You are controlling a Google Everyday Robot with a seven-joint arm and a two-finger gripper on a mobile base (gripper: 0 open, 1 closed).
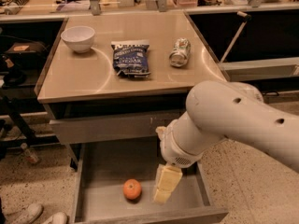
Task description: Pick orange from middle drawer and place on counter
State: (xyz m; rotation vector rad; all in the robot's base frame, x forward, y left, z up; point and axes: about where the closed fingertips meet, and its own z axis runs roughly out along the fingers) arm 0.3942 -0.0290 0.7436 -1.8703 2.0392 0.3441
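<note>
Showing counter [84,78] upper centre | middle drawer [103,171] open, bottom centre | arm [243,120] from right | gripper [164,190] low in drawer, width can't tell | orange [132,189] on drawer floor, just left of gripper, apart

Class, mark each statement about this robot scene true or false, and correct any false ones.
1. The orange lies in the open middle drawer. True.
2. The gripper hovers above the counter. False: it hangs over the drawer, beside the orange.
3. The can stands upright. False: it lies on its side on the counter.
4. The chip bag lies between the white bowl and the can. True.
</note>
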